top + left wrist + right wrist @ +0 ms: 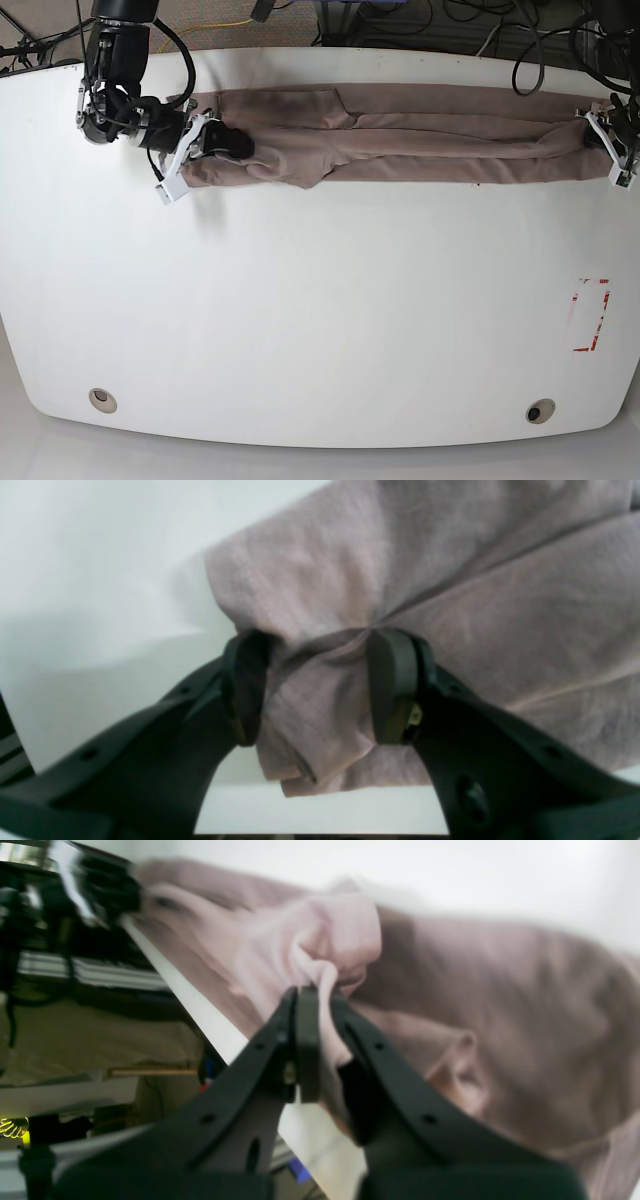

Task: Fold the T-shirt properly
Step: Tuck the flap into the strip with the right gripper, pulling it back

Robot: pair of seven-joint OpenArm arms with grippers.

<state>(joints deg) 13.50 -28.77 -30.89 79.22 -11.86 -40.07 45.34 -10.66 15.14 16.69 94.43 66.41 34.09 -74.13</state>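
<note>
Lengthwise along the far side of the table [320,330] lies the T-shirt [400,135] — a long narrow band stretched between both arms. At one end the right gripper [320,1005] is pinched tight on a bunch of cloth; at the other, the left gripper [320,680] — jaws partly apart — stands over a thick gathered fold.

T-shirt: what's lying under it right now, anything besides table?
Only the white table shows around the T-shirt, stretched in a long band between both tools. Whatever sits beneath the fabric itself is covered and cannot be seen.
</note>
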